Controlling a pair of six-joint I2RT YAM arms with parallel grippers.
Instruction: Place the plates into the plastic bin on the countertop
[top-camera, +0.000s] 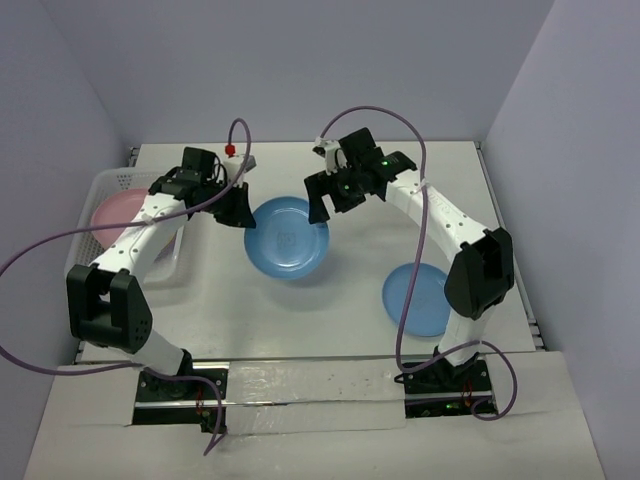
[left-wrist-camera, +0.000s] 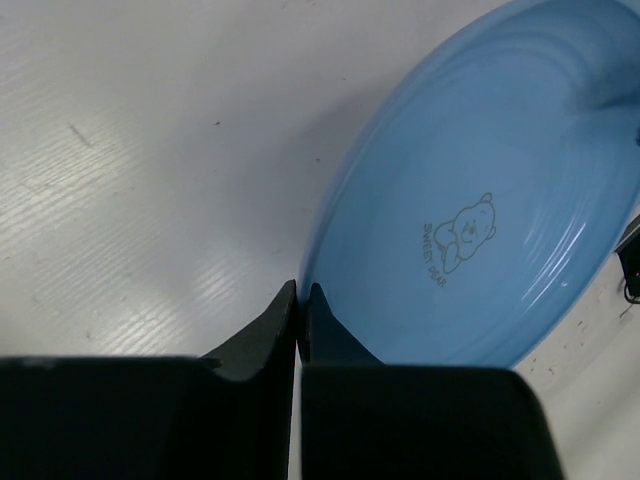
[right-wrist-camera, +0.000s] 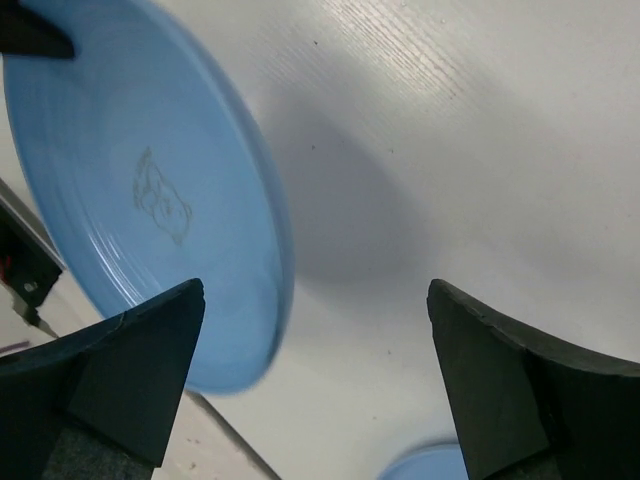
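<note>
A blue plate (top-camera: 287, 237) with a bear mark hangs tilted above the middle of the countertop (top-camera: 330, 330). My left gripper (top-camera: 243, 212) is shut on its left rim; in the left wrist view the gripper (left-wrist-camera: 300, 292) pinches the edge of this plate (left-wrist-camera: 470, 200). My right gripper (top-camera: 322, 200) stands open at the plate's right rim. In the right wrist view the gripper (right-wrist-camera: 315, 300) is spread wide, and the plate (right-wrist-camera: 130, 180) reaches in past the left finger without being touched. A second blue plate (top-camera: 415, 298) lies flat on the right.
The plastic bin (top-camera: 110, 182) sits at the left edge of the countertop, partly under my left arm, with a pink plate (top-camera: 112, 212) inside. The second blue plate (right-wrist-camera: 425, 465) shows at the bottom of the right wrist view. Walls enclose the back and sides.
</note>
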